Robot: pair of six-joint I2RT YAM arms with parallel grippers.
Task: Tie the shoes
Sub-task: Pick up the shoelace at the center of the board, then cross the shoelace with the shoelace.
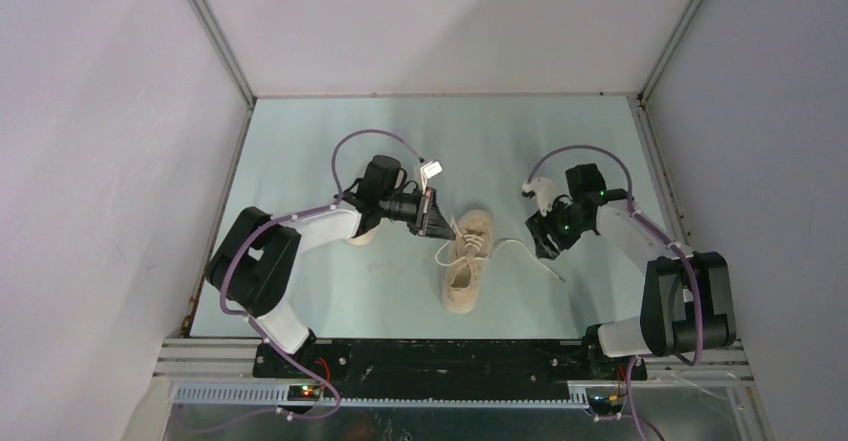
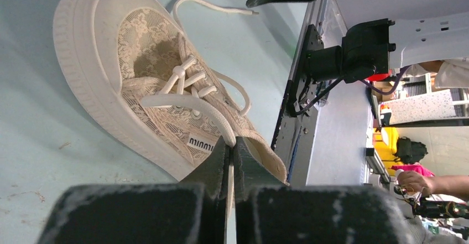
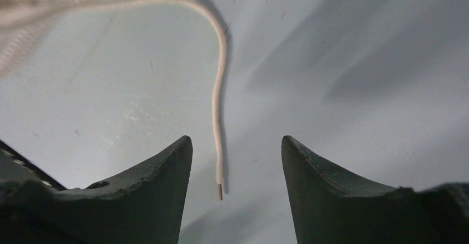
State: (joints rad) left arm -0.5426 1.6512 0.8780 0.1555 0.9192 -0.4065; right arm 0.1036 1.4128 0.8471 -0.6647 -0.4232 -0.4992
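Turns on the right gripper (image 3: 236, 164) and the loose tail of the long off-white lace (image 3: 219, 105). Wide open there, gripping nothing, with the tail's stiff tip sitting right between the two dark fingers, slightly closer to the one at the left of the wrist view. Runs almost straight ahead of that gripper, then curves off to the left of the view, back toward the cream-beige low-top fabric sneaker (image 1: 466, 266); so lengthwise along the reach and square across the closing line. Seems to lie on the pale blue-green counter (image 1: 330, 151) just under the fingertips, though hard to tell whether touching them. Far closer to this gripper than to the left gripper (image 2: 231, 147), pinched fully shut on another flat strand of lace from that sneaker, right by its laced front. Stretches away from that left gripper heel-first, apparently upright on its sole. Sits between the two grippers, then, with a second cream sneaker (image 1: 360, 235) mostly hidden beneath the left arm. Probably needs only a small dip and a squeeze from the right side; risks nudging the thin tip aside if lowered off-centre.
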